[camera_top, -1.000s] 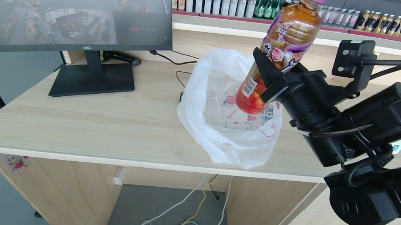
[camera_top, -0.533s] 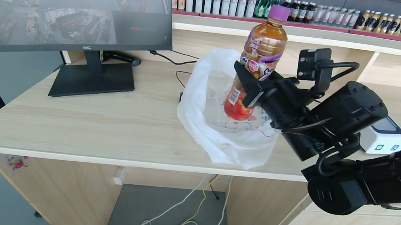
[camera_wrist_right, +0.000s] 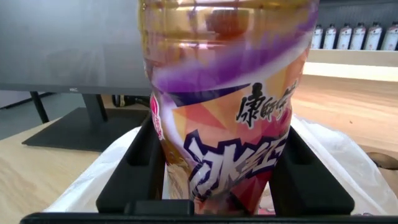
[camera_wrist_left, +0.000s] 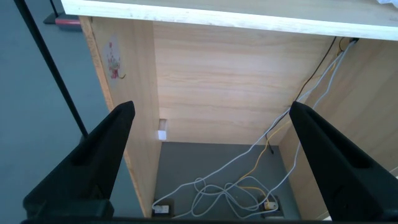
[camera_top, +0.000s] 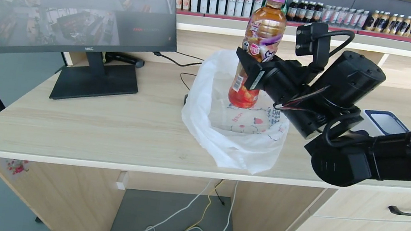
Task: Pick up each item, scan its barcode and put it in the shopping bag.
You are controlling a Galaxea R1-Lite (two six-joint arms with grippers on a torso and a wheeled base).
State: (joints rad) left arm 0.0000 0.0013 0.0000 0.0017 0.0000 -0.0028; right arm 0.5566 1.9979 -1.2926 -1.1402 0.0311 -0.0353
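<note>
Now, our right gripper (camera_top: 251, 74) clamping the bottle (camera_top: 257, 47) above the shopping bag (camera_top: 199, 103), we should lower it upright into the mouth before releasing; our left gripper (camera_wrist_left: 211, 107) gapes wide.

Scanner (camera_top: 385, 122) partly hidden behind rt arm (camera_top: 400, 159); bottle (camera_wrist_right: 230, 99) cap wholly in view near top edge.
</note>
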